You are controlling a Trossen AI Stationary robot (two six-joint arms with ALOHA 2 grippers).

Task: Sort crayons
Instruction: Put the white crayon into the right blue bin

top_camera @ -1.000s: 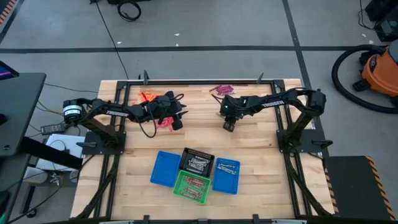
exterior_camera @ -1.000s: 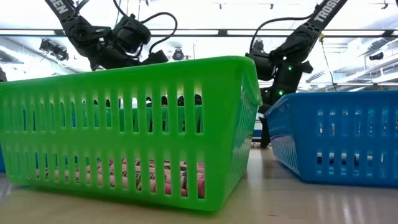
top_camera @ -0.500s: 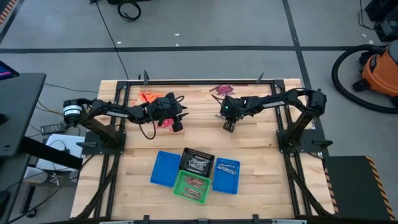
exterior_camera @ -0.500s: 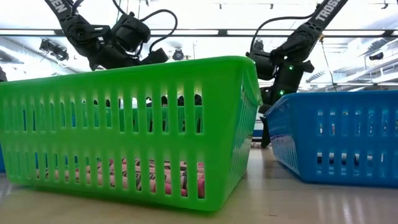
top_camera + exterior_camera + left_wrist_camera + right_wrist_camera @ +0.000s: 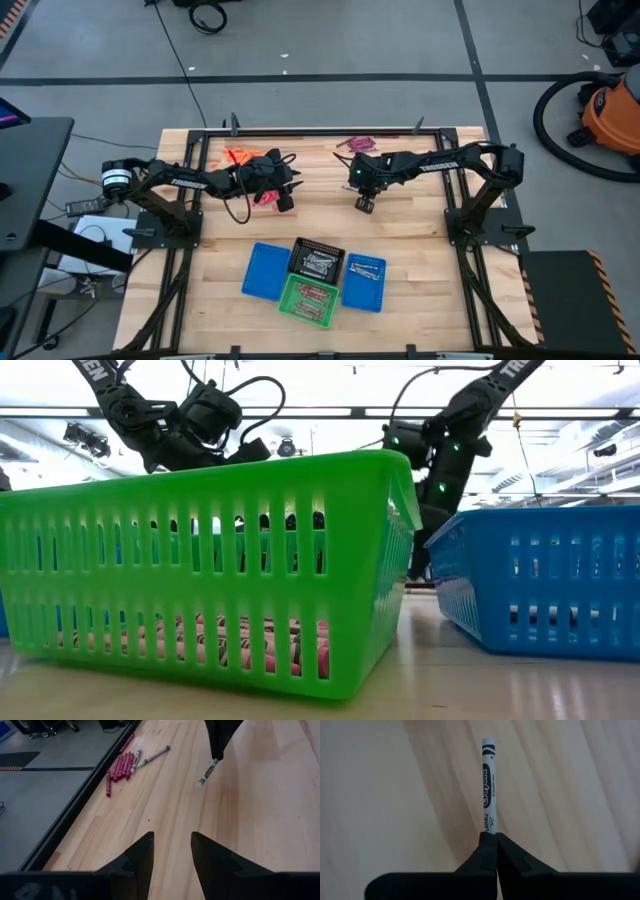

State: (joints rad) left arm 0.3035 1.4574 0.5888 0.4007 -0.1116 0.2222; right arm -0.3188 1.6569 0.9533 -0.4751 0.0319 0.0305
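Observation:
My right gripper [image 5: 364, 203] is shut on a white-wrapped grey crayon [image 5: 488, 785] over the middle of the table's far half. That crayon [image 5: 207, 773] also shows in the left wrist view, below the right gripper's fingers [image 5: 219, 745]. My left gripper [image 5: 171, 840] stands open above bare wood, left of centre, next to a few pink crayons [image 5: 265, 197]. A heap of maroon crayons [image 5: 120, 765] and a white one [image 5: 152, 756] lie flat by the far edge. Orange crayons [image 5: 237, 155] lie at the far left. My right gripper pinches the crayon's one end [image 5: 488, 829] between its two fingertips. The fingers come steeply from above, and the crayon runs on in line with them. It hangs tilted below the fingers, free end [image 5: 201, 783] toward the wood, and looks lifted off it.
Four mesh baskets stand together near the front: blue [image 5: 267, 271], black [image 5: 317, 260], green [image 5: 308, 299] and a second blue [image 5: 364, 282], three of them with crayons inside. A dark metal frame [image 5: 320, 132] borders the table. Bare wood lies between the arms and the baskets.
My right arm has risen and moved a little toward the table's left, as the low view shows. My left arm has kept still.

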